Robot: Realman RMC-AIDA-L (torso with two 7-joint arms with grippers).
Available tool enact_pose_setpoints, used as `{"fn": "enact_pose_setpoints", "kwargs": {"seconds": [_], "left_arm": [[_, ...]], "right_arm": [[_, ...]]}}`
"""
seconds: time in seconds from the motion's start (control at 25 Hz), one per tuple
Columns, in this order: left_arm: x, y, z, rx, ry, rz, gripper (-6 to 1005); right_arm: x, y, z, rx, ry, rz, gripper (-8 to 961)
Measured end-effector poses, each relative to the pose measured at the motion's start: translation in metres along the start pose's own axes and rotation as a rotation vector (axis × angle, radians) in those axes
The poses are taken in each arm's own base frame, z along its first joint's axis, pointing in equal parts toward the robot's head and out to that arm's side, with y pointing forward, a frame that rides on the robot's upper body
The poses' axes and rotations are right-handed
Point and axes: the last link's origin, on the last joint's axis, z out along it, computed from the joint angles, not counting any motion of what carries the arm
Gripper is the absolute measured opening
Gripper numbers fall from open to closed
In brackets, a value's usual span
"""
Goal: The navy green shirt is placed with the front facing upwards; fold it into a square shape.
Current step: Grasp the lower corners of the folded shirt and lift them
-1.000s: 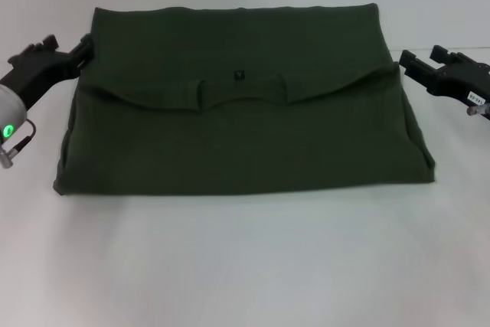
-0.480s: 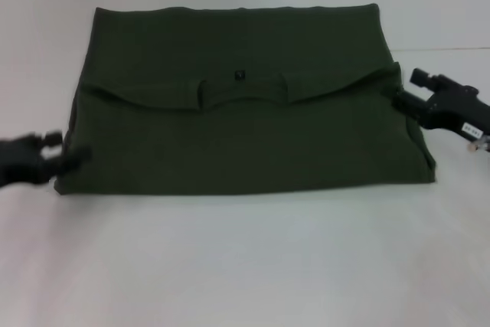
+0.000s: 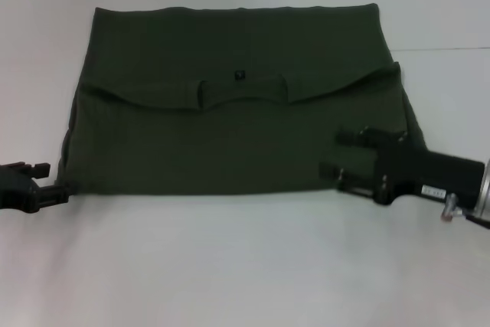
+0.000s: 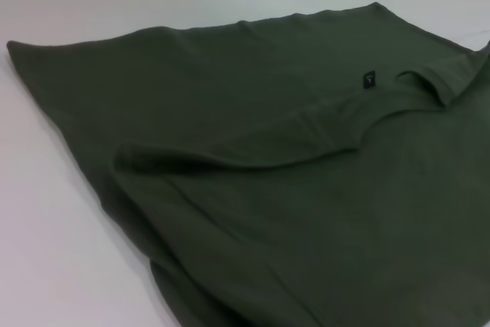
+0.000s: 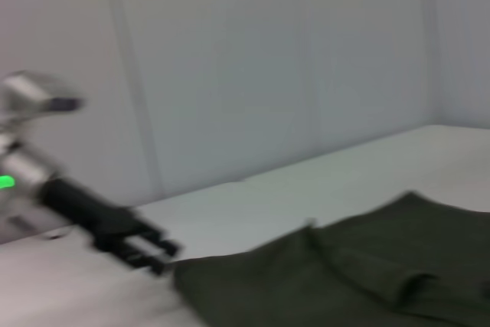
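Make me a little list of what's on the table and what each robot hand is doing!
shirt: dark green shirt, partly folded, flat on the white table
label: small dark tag near the middle fold
left end effector: open, at the shirt's near left corner
right end effector: open, over the shirt's near right corner
holding anything: no

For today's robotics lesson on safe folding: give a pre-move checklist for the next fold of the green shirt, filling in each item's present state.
1. Navy green shirt lying flat, already folded once: ok.
2. Left gripper at the shirt's near left corner: ok.
3. Right gripper at the near right corner: not ok, it sits over the cloth, inward of that corner.
4. Right gripper's jaws open: ok.
5. Left gripper holding the cloth: no.
6. Table in front bare: ok.
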Motion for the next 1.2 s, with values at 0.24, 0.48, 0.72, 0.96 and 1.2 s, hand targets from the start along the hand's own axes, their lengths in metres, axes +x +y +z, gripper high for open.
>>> {"fn": "enact_pose_setpoints", "kwargs": {"seconds": [0.24, 0.48, 0.72, 0.96, 1.2], "left_arm": [[0.002, 0.001, 0.002, -0.006, -0.012, 0.015, 618], [0.004, 0.001, 0.004, -0.008, -0.018, 0.021, 606], [0.004, 0.003, 0.013, -0.009, -0.042, 0.012, 594], [0.002, -0.002, 0.017, 0.033, -0.067, -0.010, 581], [0.003, -0.002, 0.015, 0.026, -0.056, 0.008, 569]], "right_arm": [[0.002, 0.023, -0.002, -0.158, 0.041, -0.046, 699], [0.001, 0.026, -0.010, -0.180, 0.057, -0.041, 697], [0.001, 0.026, -0.010, -0.179, 0.059, -0.038, 692], [0.001, 0.026, -0.010, -0.177, 0.052, -0.032, 688], [0.001, 0.026, -0.011, -0.175, 0.049, -0.030, 686]]}}
